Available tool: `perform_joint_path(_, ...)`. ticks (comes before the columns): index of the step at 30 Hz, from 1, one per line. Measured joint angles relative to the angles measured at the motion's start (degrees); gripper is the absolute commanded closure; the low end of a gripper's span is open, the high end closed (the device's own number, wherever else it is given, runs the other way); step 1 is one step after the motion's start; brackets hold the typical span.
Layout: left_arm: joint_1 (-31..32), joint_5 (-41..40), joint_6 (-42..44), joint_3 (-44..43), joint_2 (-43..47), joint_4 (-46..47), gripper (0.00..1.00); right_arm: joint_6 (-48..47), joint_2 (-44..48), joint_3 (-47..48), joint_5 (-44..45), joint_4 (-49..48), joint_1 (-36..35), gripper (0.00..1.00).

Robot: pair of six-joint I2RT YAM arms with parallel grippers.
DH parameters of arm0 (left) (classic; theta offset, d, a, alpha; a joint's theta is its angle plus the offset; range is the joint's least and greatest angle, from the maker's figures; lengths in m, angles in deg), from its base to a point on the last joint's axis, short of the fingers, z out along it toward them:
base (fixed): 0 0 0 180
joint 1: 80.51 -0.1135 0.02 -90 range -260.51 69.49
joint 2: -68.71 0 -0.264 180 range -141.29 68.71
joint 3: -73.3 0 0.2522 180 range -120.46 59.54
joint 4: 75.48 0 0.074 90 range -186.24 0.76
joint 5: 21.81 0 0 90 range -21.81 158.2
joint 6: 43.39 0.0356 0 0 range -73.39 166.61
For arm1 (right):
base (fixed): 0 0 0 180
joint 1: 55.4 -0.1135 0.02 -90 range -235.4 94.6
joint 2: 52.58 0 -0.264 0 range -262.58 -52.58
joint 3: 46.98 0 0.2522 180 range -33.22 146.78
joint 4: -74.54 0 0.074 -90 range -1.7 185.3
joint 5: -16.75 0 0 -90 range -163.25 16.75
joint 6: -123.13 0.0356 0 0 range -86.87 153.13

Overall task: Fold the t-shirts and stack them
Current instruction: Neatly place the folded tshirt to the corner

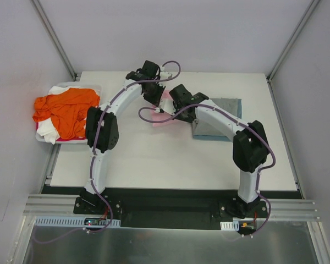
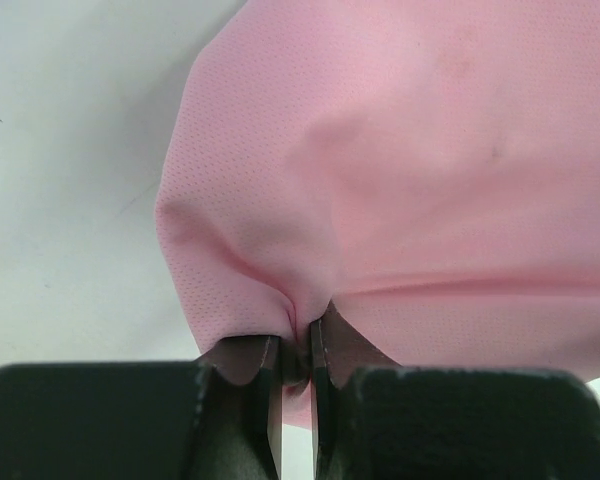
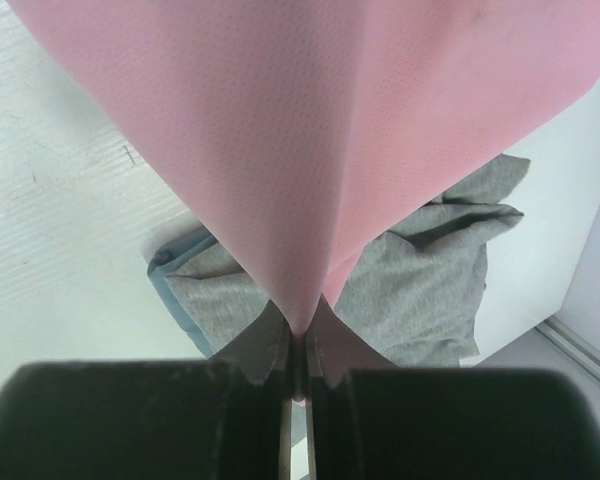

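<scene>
Jaws of the left gripper (image 2: 295, 350) and right gripper (image 3: 298, 345) are both clenched on one light pink t-shirt (image 2: 400, 180) over the table (image 1: 154, 159). One folded grey-blue t-shirt (image 1: 220, 118) lies beside it. One orange t-shirt (image 1: 66, 107) and one white t-shirt (image 1: 49, 132) are heaped in the left tray (image 1: 71, 144).

White table (image 1: 170, 159) carries a folded grey t-shirt (image 1: 228, 105) — plus a white tray (image 1: 94, 88).

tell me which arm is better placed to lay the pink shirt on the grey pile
Likely right: the right pincer is shut on the pink shirt just beside the grey pile; the left pincer, also gripping it, sits farther away.
</scene>
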Motion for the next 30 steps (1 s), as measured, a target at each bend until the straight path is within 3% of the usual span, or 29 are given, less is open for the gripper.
perform_joint_path(30,1.5,0.6,-2.2,-13.3,-1.4,-2.2,1.0,0.1,7.5,-0.1,12.2,-1.2,1.1,0.99)
